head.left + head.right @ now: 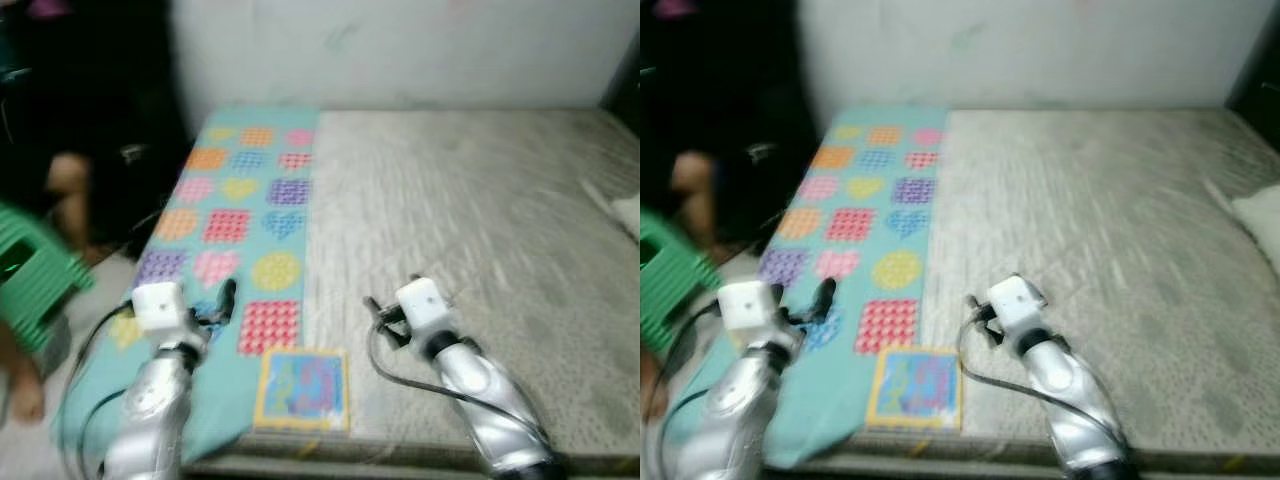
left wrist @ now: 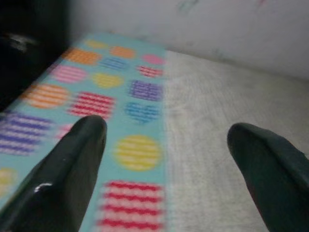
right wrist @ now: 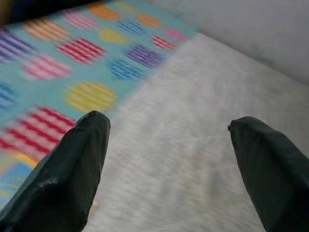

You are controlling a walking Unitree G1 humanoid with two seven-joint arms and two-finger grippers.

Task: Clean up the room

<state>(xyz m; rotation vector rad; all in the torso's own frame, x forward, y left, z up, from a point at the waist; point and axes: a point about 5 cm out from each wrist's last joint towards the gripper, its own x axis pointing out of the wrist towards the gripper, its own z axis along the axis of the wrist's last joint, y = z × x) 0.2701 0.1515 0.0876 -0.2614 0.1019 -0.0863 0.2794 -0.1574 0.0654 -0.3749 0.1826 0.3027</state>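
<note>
A grey bed mattress [image 1: 470, 200] lies before me. A teal cloth [image 1: 240, 200] printed with coloured hearts and circles covers its left strip. A square picture with a yellow border [image 1: 302, 388] lies on the cloth's near end, by the bed's front edge. My left gripper [image 1: 222, 303] hovers open over the cloth's near left part; the left wrist view shows its fingers [image 2: 72, 159] spread above the pattern. My right gripper [image 1: 376, 312] is open and empty over the bare mattress, just right of the cloth's edge; its fingers [image 3: 67, 169] are wide apart in the right wrist view.
A green plastic stool [image 1: 30, 275] stands on the floor left of the bed. A person's leg [image 1: 68, 190] and foot [image 1: 25, 395] are beside it. A white pillow [image 1: 1260, 215] lies at the bed's right edge. A pale wall [image 1: 400, 50] backs the bed.
</note>
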